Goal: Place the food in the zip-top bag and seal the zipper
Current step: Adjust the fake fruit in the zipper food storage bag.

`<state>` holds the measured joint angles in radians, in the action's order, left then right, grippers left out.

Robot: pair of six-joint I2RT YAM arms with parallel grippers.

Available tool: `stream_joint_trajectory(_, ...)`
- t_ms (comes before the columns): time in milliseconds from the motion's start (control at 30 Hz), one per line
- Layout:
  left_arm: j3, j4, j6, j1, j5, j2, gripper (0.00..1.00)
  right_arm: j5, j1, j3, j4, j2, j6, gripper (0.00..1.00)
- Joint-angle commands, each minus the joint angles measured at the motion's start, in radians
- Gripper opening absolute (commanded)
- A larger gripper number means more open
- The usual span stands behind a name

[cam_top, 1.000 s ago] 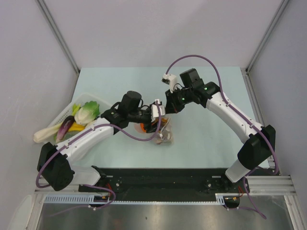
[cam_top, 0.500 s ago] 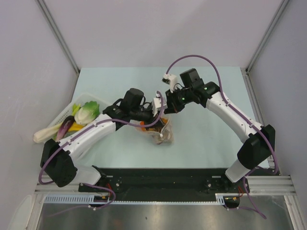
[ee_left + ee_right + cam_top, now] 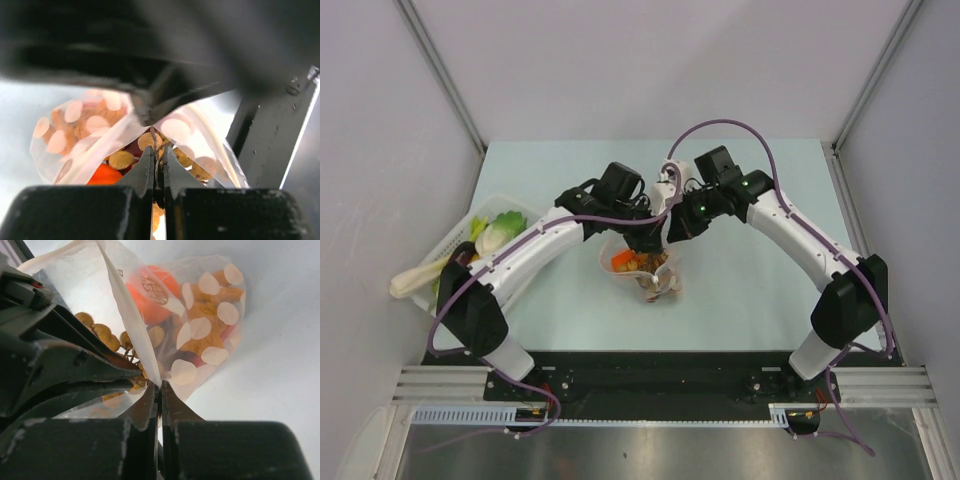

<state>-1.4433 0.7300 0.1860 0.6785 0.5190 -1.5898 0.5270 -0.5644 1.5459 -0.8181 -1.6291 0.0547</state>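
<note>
The zip-top bag [image 3: 645,268], clear with white dots, hangs over the middle of the table. Its upper edge is pinched by my right gripper only. My left gripper [image 3: 648,237] is shut on thin brown stems inside the bag's mouth, and in the left wrist view [image 3: 158,148] the stems sit between the closed jaws. My right gripper [image 3: 675,228] is shut on the zipper [image 3: 131,315], the whitish strip running up from its fingertips [image 3: 160,385]. Food lies inside the bag: an orange piece [image 3: 150,292], also seen as the orange piece [image 3: 102,175], with tan and dark red pieces [image 3: 210,340] beside it.
A white tray [image 3: 498,199] stands at the table's left edge. It holds a green-white cabbage [image 3: 500,230], a purple eggplant [image 3: 460,262] and a pale long radish [image 3: 412,282] sticking out over its rim. Grey walls enclose the table on three sides.
My left gripper turned but stayed at the bag's mouth. Its jaws went from open to shut on the brown stems. The right arm barely moved.
</note>
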Motion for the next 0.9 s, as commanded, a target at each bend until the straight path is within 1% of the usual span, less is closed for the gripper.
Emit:
stream_joint_trajectory(0, 0.049, 0.054, -0.157, -0.017, -0.129, -0.047, 0.00, 0.037, -0.003, 0.036, 0.059, 0.034, 0.007, 0.00)
stream_joint_trajectory(33, 0.055, 0.046, -0.210, -0.029, -0.122, -0.050, 0.00, 0.036, -0.002, 0.034, 0.057, 0.037, 0.007, 0.00)
stream_joint_trajectory(67, 0.058, 0.031, -0.227, -0.037, -0.091, -0.059, 0.00, 0.036, -0.002, 0.034, 0.054, 0.035, 0.007, 0.00)
stream_joint_trajectory(133, 0.069, 0.017, -0.255, -0.049, -0.083, -0.052, 0.05, 0.031, 0.001, 0.034, 0.054, 0.037, 0.007, 0.00)
stream_joint_trajectory(167, 0.081, -0.018, -0.260, -0.057, -0.024, -0.041, 0.10, 0.030, 0.003, 0.033, 0.054, 0.038, 0.007, 0.00)
stream_joint_trajectory(200, 0.099, -0.046, -0.267, -0.066, -0.002, 0.005, 0.20, 0.027, 0.003, 0.033, 0.056, 0.038, 0.007, 0.00)
stream_joint_trajectory(233, 0.139, -0.070, -0.292, -0.082, 0.003, 0.033, 0.24, 0.027, 0.004, 0.033, 0.056, 0.040, 0.004, 0.00)
stream_joint_trajectory(267, 0.162, -0.128, -0.298, -0.088, 0.009, 0.063, 0.27, 0.024, 0.009, 0.031, 0.060, 0.038, 0.001, 0.00)
stream_joint_trajectory(300, 0.187, -0.157, -0.304, -0.097, 0.045, 0.129, 0.36, 0.025, 0.011, 0.031, 0.063, 0.040, -0.003, 0.00)
stream_joint_trajectory(333, 0.228, -0.185, -0.316, -0.109, 0.050, 0.157, 0.42, 0.027, 0.012, 0.028, 0.065, 0.040, -0.009, 0.00)
stream_joint_trajectory(400, 0.264, -0.250, -0.329, -0.117, 0.062, 0.217, 0.50, 0.036, 0.018, 0.029, 0.073, 0.035, -0.018, 0.00)
stream_joint_trajectory(467, 0.299, -0.299, -0.342, -0.126, 0.065, 0.283, 0.54, 0.042, 0.020, 0.029, 0.083, 0.032, -0.029, 0.00)
stream_joint_trajectory(533, 0.337, -0.346, -0.346, -0.129, 0.107, 0.336, 0.59, 0.053, 0.021, 0.031, 0.089, 0.028, -0.033, 0.00)
stream_joint_trajectory(567, 0.348, -0.383, -0.336, -0.128, 0.124, 0.352, 0.62, 0.057, 0.021, 0.031, 0.092, 0.026, -0.033, 0.00)
stream_joint_trajectory(600, 0.357, -0.403, -0.326, -0.129, 0.137, 0.370, 0.72, 0.065, 0.021, 0.033, 0.093, 0.025, -0.032, 0.00)
stream_joint_trajectory(667, 0.379, -0.425, -0.266, -0.129, 0.174, 0.418, 0.83, 0.071, 0.023, 0.034, 0.091, 0.021, -0.029, 0.00)
stream_joint_trajectory(700, 0.376, -0.416, -0.191, -0.129, 0.179, 0.427, 0.92, 0.074, 0.021, 0.037, 0.091, 0.018, -0.029, 0.00)
stream_joint_trajectory(733, 0.350, -0.390, -0.131, -0.129, 0.168, 0.433, 0.93, 0.074, 0.021, 0.039, 0.091, 0.018, -0.029, 0.00)
stream_joint_trajectory(767, 0.327, -0.313, -0.070, -0.129, 0.152, 0.435, 0.93, 0.077, 0.021, 0.042, 0.089, 0.017, -0.029, 0.00)
stream_joint_trajectory(800, 0.305, -0.275, 0.060, -0.134, 0.142, 0.436, 0.90, 0.080, 0.021, 0.043, 0.089, 0.015, -0.027, 0.00)
stream_joint_trajectory(833, 0.266, -0.244, 0.134, -0.151, 0.142, 0.438, 0.87, 0.082, 0.021, 0.045, 0.086, 0.015, -0.026, 0.00)
stream_joint_trajectory(867, 0.249, -0.184, 0.218, -0.160, 0.154, 0.441, 0.82, 0.084, 0.021, 0.046, 0.088, 0.015, -0.024, 0.00)
